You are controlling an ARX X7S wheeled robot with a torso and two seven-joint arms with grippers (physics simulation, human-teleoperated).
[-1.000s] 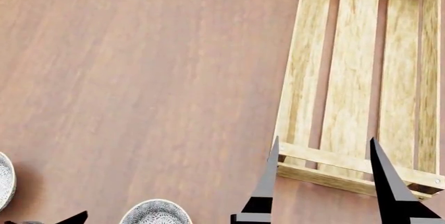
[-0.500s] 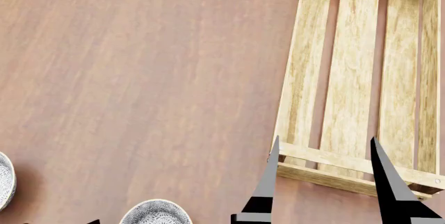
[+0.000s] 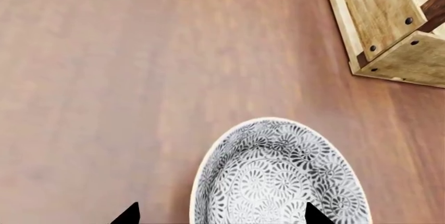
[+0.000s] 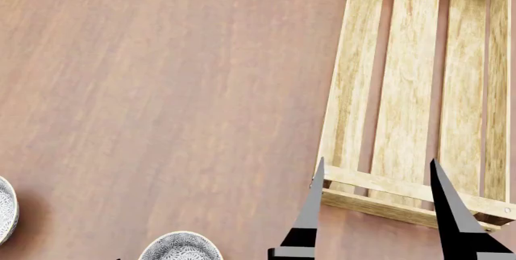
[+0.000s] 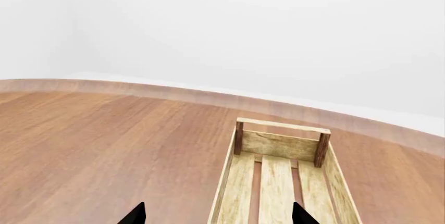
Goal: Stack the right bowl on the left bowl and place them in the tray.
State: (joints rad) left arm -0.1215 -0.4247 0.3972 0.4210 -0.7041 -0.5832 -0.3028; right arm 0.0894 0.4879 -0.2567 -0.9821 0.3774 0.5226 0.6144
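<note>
Two grey-patterned bowls sit on the brown table at the near edge of the head view. The left bowl [image 4: 4,211] is cut by the frame's left edge and the right bowl [image 4: 181,247] by the bottom. In the left wrist view one patterned bowl [image 3: 278,177] lies close below my left gripper [image 3: 221,214]. That gripper is open, with one fingertip over the bowl and the other beside its rim. The light-wood tray [image 4: 339,103] [image 3: 389,31] [image 5: 240,193] lies empty at the right. My right gripper [image 4: 376,169] [image 5: 218,213] hangs open over the tray's near end, holding nothing.
The brown wooden table [image 4: 161,78] stretches left of the tray. Its curved far edge [image 5: 104,86] meets a plain white background in the right wrist view.
The left gripper's dark tip has slid down and right, out of the head view's bottom edge. The right gripper, bowls and tray have not moved.
</note>
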